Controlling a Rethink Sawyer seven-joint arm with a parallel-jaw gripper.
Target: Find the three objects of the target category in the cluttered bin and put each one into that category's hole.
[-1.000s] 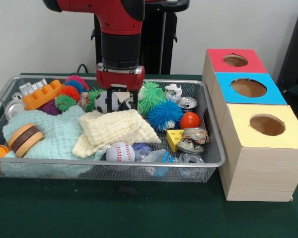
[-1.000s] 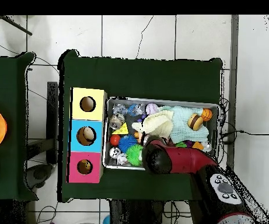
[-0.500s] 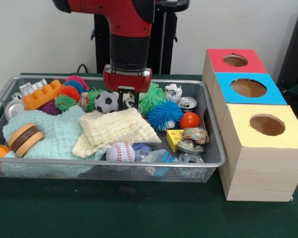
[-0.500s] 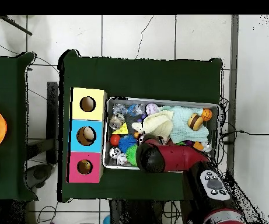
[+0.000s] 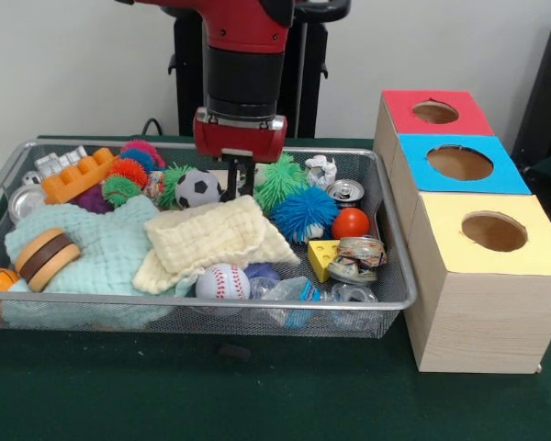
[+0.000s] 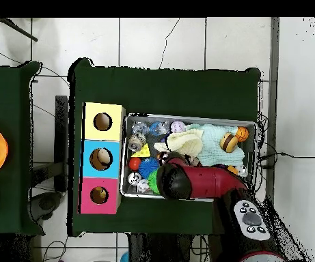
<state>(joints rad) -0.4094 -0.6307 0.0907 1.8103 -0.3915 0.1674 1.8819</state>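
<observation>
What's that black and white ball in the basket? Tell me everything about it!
It is a small soccer ball, white with black patches, and it looks soft like a toy. It sits near the back of the wire basket, behind the folded yellow cloth and beside a green spiky ball. The tool hangs just to its right in the front view, not holding it.
</observation>
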